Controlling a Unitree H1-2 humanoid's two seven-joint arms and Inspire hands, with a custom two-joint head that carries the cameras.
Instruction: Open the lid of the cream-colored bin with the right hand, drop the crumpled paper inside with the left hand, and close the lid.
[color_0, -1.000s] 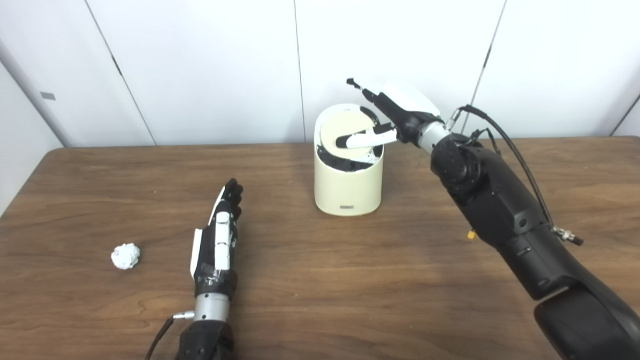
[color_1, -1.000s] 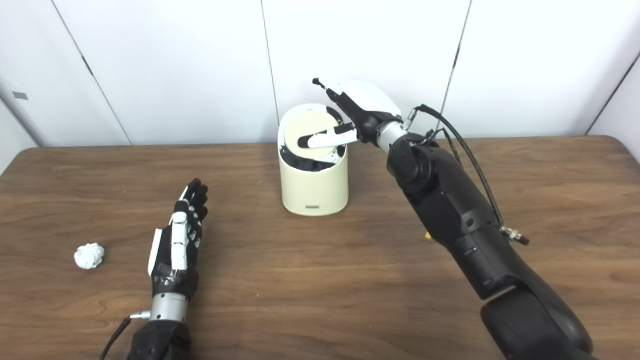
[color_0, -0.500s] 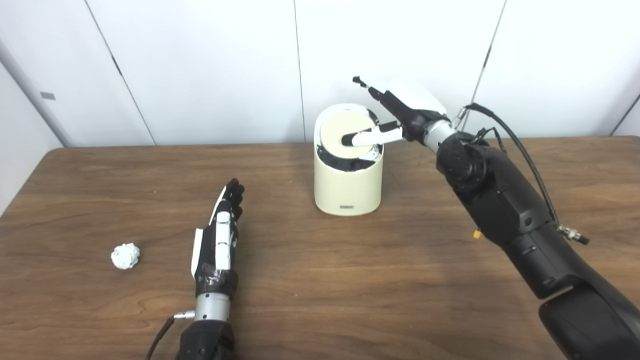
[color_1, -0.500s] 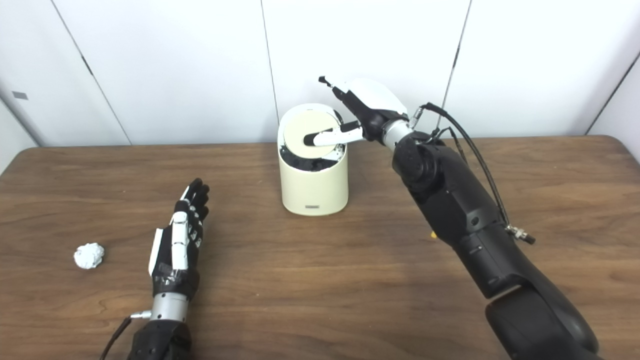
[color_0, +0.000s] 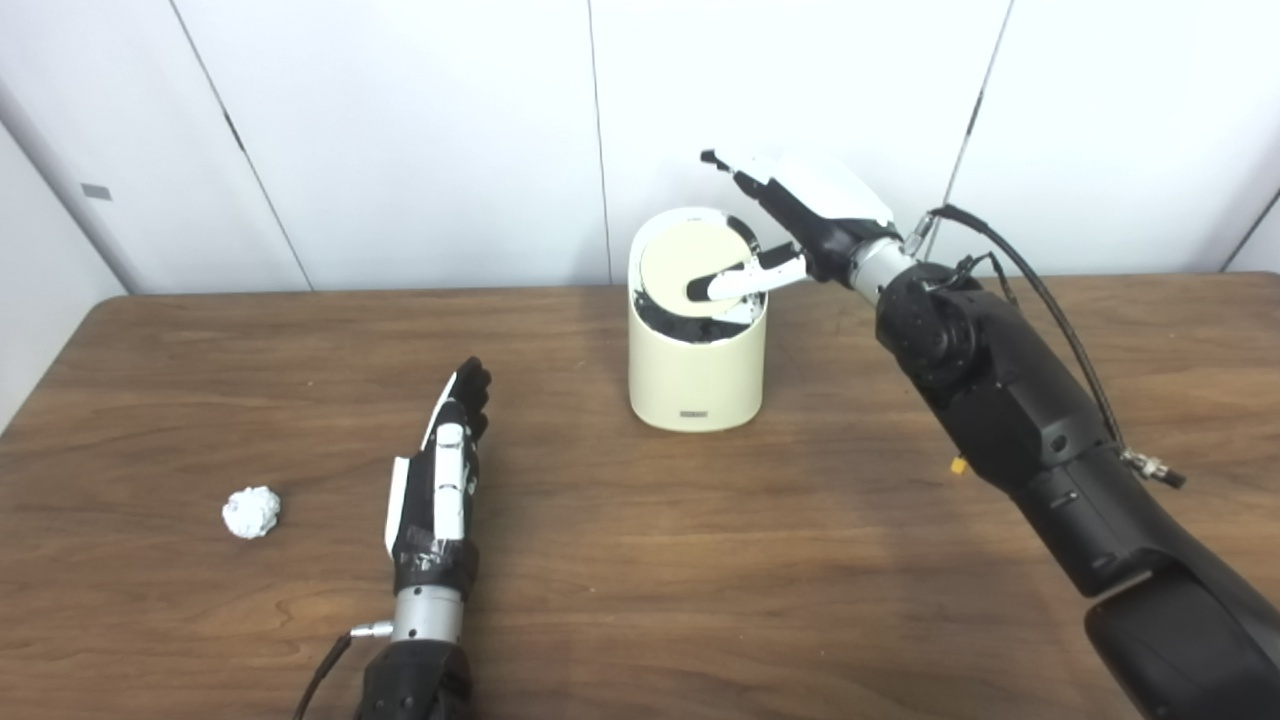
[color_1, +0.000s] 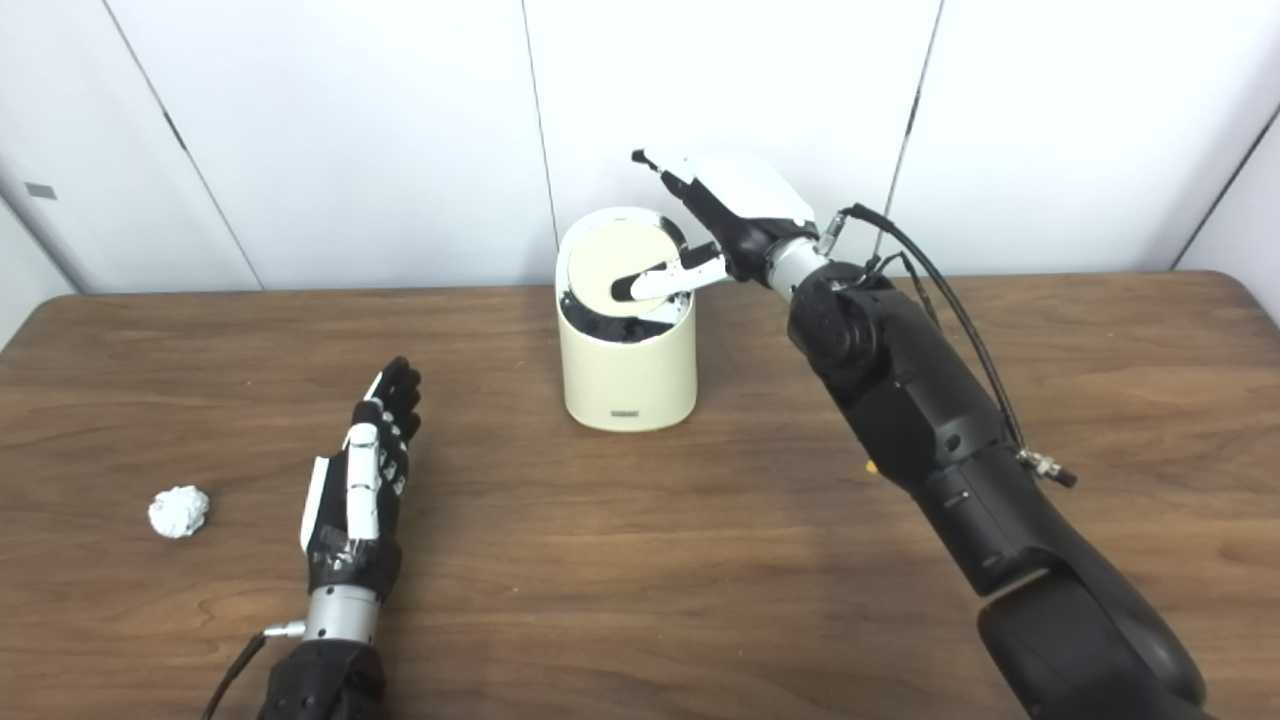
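Note:
The cream-colored bin (color_0: 695, 375) stands at the back middle of the wooden table. Its round lid (color_0: 685, 262) is closed, with a shiny dark rim around it. My right hand (color_0: 800, 215) hovers over the bin's right rim, fingers spread, with one white finger lying across the lid. The crumpled paper (color_0: 250, 512) is a small white ball at the front left. My left hand (color_0: 445, 475) is held above the table to the right of the paper, open and holding nothing.
White wall panels (color_0: 400, 130) stand right behind the table's (color_0: 700, 560) far edge. A loose black cable (color_0: 1040, 300) arches off my right forearm. The left table edge lies a short way past the paper.
My right hand has stayed about where it was, its finger still lying across the lid. The left hand has not moved. The paper has not moved.

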